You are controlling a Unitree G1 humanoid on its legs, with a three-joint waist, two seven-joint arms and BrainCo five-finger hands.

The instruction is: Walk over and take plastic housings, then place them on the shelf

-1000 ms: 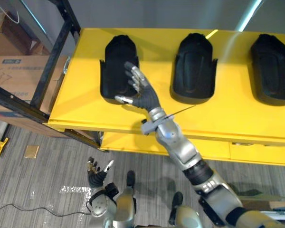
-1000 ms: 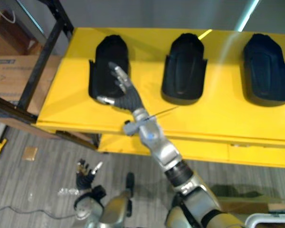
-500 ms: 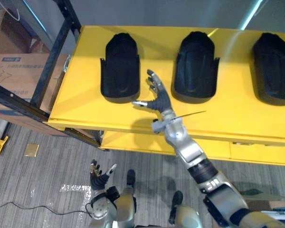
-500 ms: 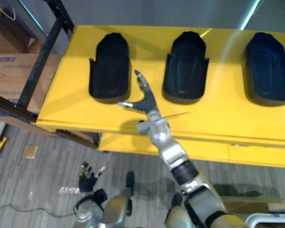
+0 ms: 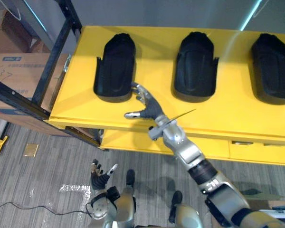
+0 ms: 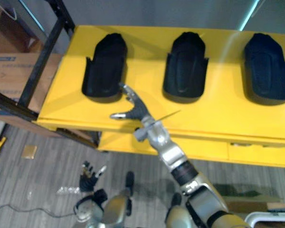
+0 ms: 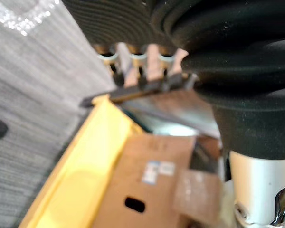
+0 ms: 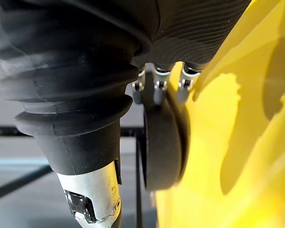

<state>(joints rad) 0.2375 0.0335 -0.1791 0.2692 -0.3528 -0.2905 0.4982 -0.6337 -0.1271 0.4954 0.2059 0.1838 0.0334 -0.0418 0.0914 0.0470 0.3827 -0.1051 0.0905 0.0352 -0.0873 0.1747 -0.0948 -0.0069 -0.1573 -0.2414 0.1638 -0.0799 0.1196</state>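
Observation:
Three black plastic housings lie in a row on the yellow shelf top (image 5: 228, 114): the left one (image 5: 115, 66), the middle one (image 5: 195, 64) and the right one (image 5: 273, 66). My right hand (image 5: 150, 109) reaches over the shelf's front edge. It is open, and its straight fingers touch the near right corner of the left housing. In the right wrist view the fingertips (image 8: 157, 90) rest against that housing's dark rim (image 8: 164, 142). My left hand (image 5: 100, 178) hangs low over the floor, open with spread fingers and holding nothing.
A black rack frame (image 5: 51, 61) stands at the shelf's left end, with cardboard boxes (image 5: 16, 76) behind it. A lower yellow shelf board sits below the shelf top. A small tan piece (image 5: 31, 151) lies on the grey floor.
My right hand swung from between the left and middle housings down to the left housing's near corner. That housing slid a little left and turned slightly. The left hand barely moved.

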